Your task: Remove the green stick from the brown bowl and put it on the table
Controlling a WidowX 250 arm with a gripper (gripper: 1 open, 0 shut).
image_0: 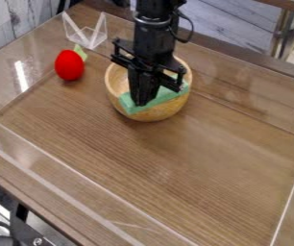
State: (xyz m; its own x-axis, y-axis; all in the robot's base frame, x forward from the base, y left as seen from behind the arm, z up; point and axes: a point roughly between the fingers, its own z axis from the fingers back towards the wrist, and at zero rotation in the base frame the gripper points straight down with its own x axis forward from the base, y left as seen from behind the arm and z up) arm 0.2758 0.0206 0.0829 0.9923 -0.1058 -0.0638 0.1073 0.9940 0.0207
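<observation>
The brown bowl sits on the table a little behind its middle. In it lies the green stick, tilted, its near end resting over the bowl's front rim and its far end poking out by the right wall. My gripper points straight down into the bowl, its dark fingers drawn together at the near part of the stick. The arm hides most of the stick's middle and the bowl's inside.
A red ball lies on the table left of the bowl. A clear plastic stand rises behind the ball. Clear plastic edging runs round the tabletop. Bare wood stretches in front of and to the right of the bowl.
</observation>
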